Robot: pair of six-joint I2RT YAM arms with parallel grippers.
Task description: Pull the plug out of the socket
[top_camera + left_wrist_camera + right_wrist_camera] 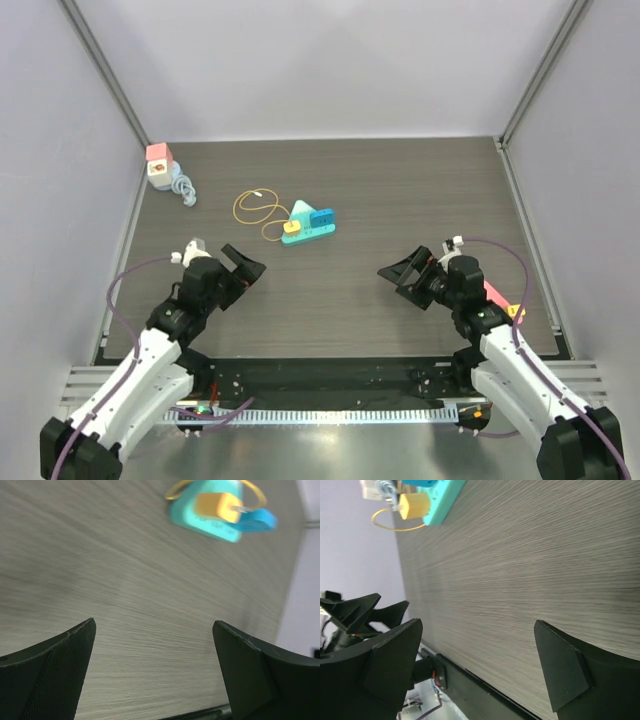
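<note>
A teal socket block [312,225] lies at the table's middle back, with a yellow plug [291,227] seated in its left end and a thin yellow cable [257,207] looping off to the left. The left wrist view shows the plug [216,507] in the socket [215,522] at top right. The right wrist view shows the plug [414,505] and socket [442,497] at top left. My left gripper [243,272] is open and empty, near and left of the socket. My right gripper [400,272] is open and empty, near and right of it.
A pink and white adapter [160,165] with a pale blue coiled cable [184,190] sits at the back left corner. A pink object [500,300] lies by my right arm. Walls close in the table on three sides.
</note>
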